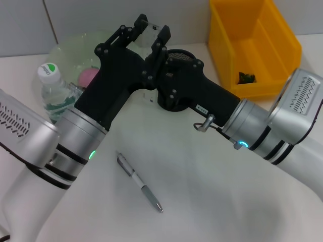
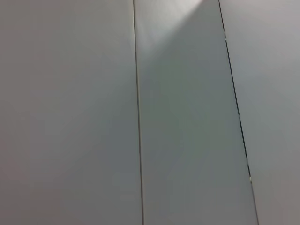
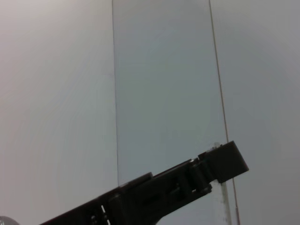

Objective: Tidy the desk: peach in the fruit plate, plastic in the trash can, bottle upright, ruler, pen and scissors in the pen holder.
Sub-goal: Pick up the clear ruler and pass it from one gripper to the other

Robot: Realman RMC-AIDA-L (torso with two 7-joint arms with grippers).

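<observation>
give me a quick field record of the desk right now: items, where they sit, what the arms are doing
pen: silver ballpoint pen lying flat on the white desk, near side
bottle: clear plastic bottle with green-and-white cap, upright, far left
peach: pink peach in the translucent green fruit plate
holder: black mesh pen holder, mostly hidden by arms
bin: yellow plastic bin, far right
arms: left gripper and right gripper raised together above the holder

Crossed arms [image 1: 166, 85] block pen holder [image 1: 179, 56] access

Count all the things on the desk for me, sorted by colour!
Yellow: 1, the yellow plastic bin
Pink: 1, the pink peach
Black: 1, the black mesh pen holder
Silver: 1, the silver pen
Clear: 2, the green-capped plastic bottle, the clear ruler
Green: 1, the translucent green fruit plate
Total: at least 7
</observation>
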